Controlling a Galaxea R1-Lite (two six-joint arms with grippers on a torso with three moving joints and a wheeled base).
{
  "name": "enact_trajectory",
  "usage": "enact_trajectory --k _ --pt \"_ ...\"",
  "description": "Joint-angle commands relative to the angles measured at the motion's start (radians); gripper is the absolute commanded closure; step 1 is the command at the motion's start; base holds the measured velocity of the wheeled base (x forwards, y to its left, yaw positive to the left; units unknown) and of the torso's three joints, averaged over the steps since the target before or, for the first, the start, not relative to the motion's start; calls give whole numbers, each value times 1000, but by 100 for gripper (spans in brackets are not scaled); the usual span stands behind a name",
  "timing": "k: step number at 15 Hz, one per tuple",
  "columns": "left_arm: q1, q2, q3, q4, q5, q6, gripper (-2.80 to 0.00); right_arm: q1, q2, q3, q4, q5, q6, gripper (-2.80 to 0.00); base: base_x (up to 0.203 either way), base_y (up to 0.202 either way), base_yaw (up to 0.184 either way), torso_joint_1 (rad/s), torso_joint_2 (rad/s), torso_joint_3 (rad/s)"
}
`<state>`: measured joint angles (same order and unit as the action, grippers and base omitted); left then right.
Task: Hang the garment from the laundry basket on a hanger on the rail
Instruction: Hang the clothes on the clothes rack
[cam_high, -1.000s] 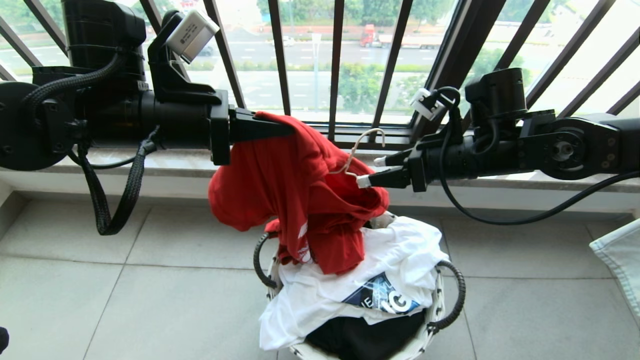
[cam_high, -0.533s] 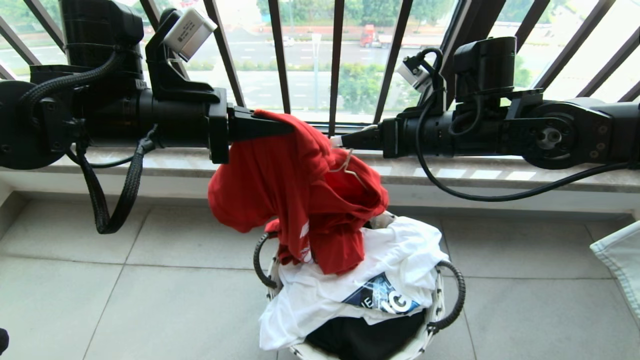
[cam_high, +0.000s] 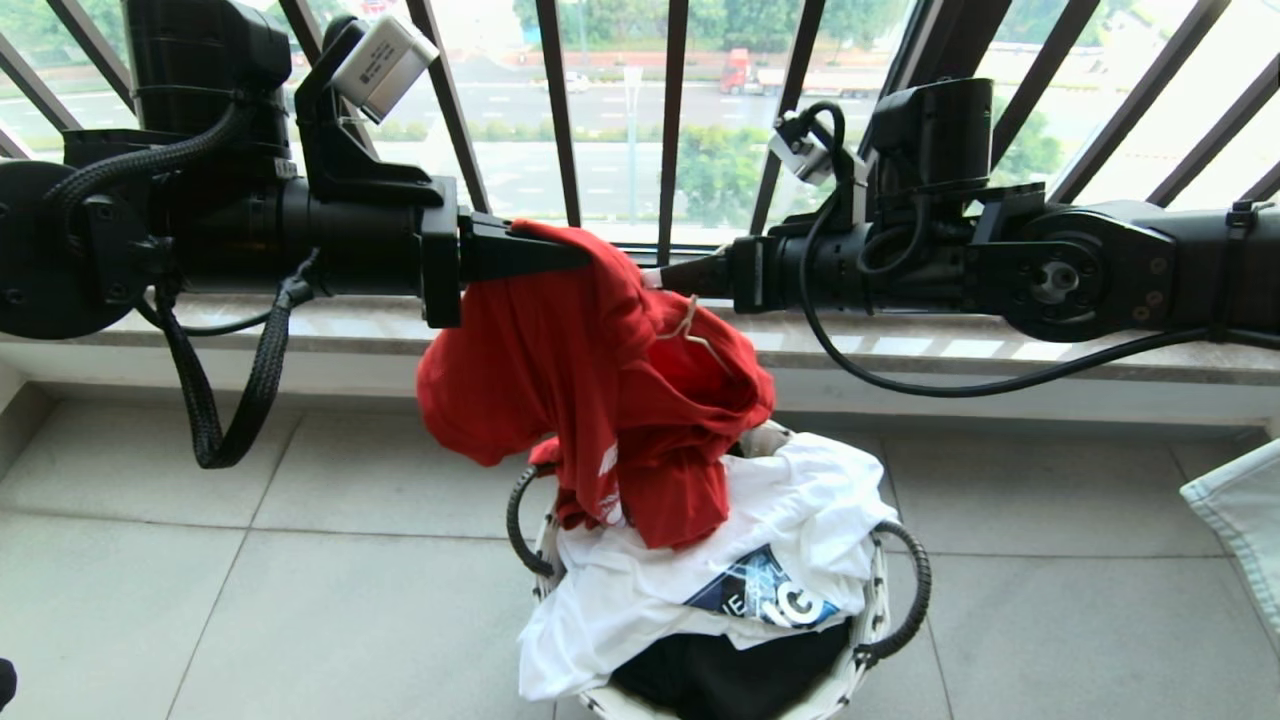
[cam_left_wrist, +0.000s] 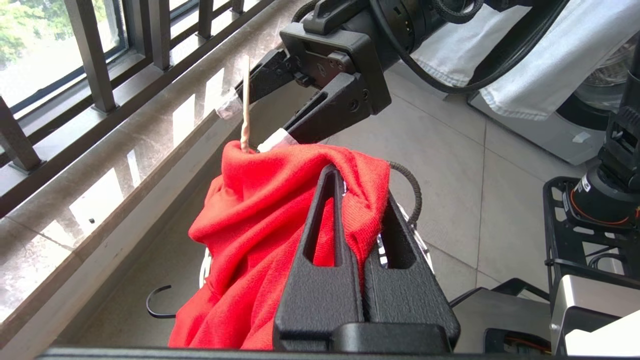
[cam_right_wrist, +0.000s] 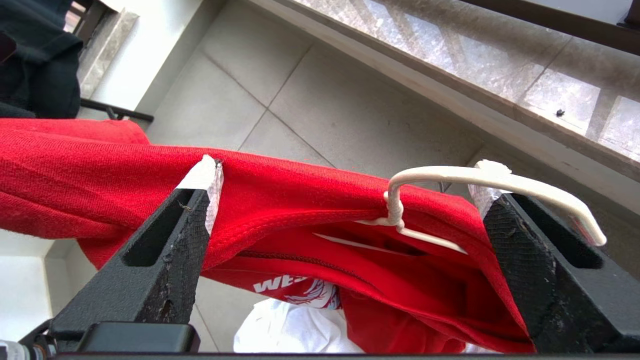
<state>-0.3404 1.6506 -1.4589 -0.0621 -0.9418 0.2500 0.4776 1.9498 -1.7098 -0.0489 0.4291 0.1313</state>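
Red T-shirt (cam_high: 590, 400) hangs bunched above the laundry basket (cam_high: 880, 600), its lower folds draping onto the white shirt (cam_high: 700, 580) heaped there, with the cream wire hanger (cam_right_wrist: 450, 200) poking out of its neck opening. Left gripper (cam_high: 575, 255), jaws clamped tight, holds the shirt's upper edge. Right gripper (cam_right_wrist: 350, 185) reaches in from the other side, jaws spread wide, one finger against the fabric and the other beside the hanger's hook.

Both arms (cam_high: 250, 215) matte black, cylindrical links; braided black cable loops; silver wrist camera (cam_high: 385, 65); textured wedge fingers (cam_right_wrist: 165, 260), white-taped tips on the right gripper only.
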Motion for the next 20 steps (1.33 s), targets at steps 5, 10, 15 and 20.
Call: enact_trajectory --k 5,10,15,20 --pt "1 0 0 -1 -6 2 0 27 37 -58 -23 -86 82 -280 0 0 0 0 0 0" --pt "0 -2 0 -1 -5 2 0 47 56 -62 -23 -93 79 0 0 0 0 0 0 0" --pt "1 -6 1 -1 -5 2 0 62 69 -81 -25 -152 79 0 0 0 0 0 0 0" --pt "4 -7 13 -1 -5 5 0 61 64 -116 -22 -182 82 0 0 0 0 0 0 0"
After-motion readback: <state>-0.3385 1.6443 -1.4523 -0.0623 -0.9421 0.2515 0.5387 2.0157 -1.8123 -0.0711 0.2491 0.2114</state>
